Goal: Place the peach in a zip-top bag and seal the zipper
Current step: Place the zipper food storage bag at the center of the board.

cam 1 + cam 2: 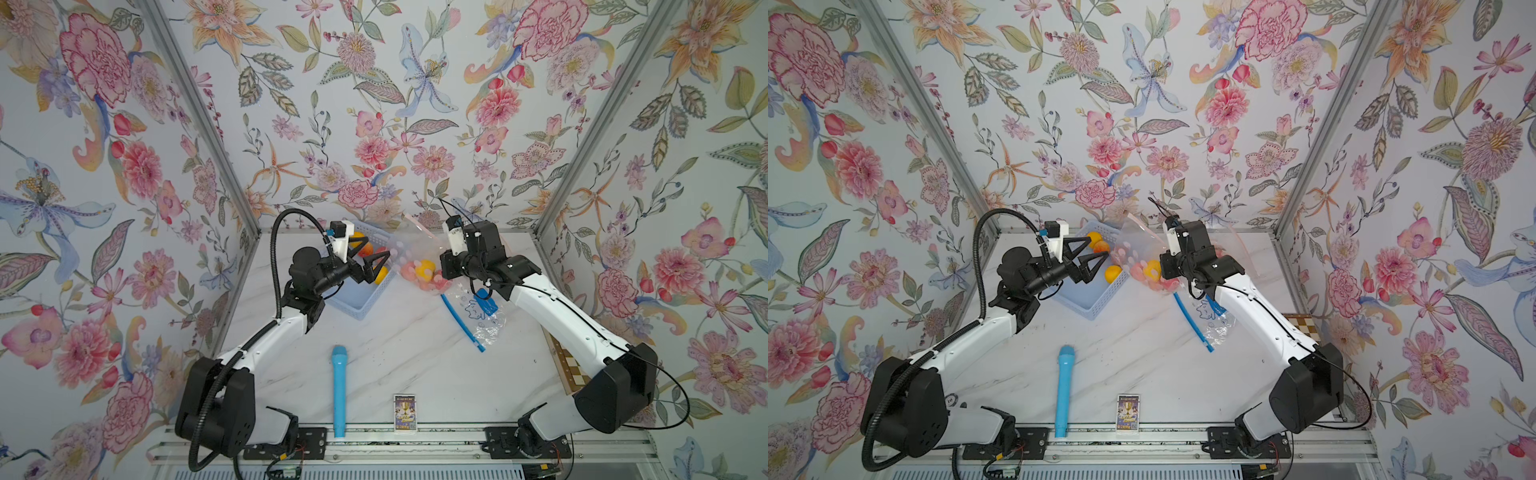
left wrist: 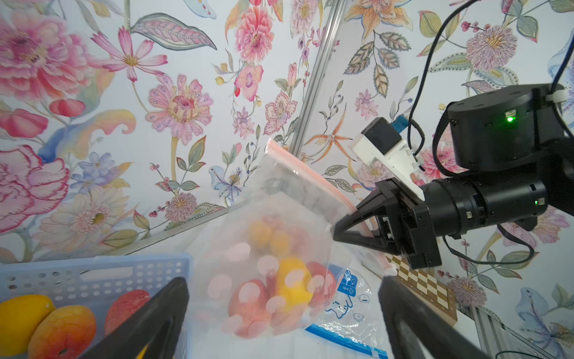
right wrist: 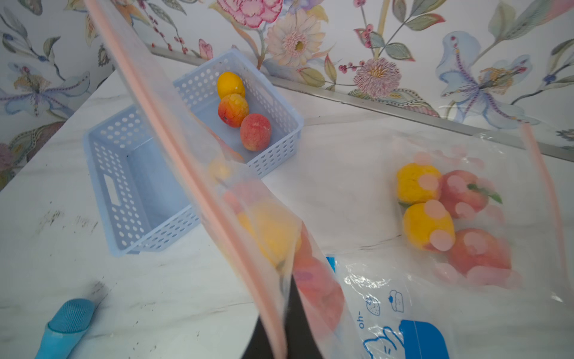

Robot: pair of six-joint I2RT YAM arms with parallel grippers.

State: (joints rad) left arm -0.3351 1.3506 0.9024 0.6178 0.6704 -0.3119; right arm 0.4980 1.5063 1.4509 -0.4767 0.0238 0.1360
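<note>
Loading is judged done: the peach (image 2: 245,307) is seen in the zip-top bag (image 2: 270,217) below the right claw (image 2: 337,231), which is clamped on its pink zipper (image 2: 310,175). The left claw (image 1: 377,246) is held wide, empty, alongside; next the zipper must be pressed shut.

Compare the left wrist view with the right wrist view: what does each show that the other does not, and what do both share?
Only the left wrist view shows the whole right claw, shut on the pink zipper edge of the held bag, and the checkered board. Only the right wrist view shows the blue microphone-shaped tool and, in plain sight, a second fruit bag lying flat on the table. Both show the held bag, the blue basket with four fruits inside, and the printed blue-zip bag.
</note>
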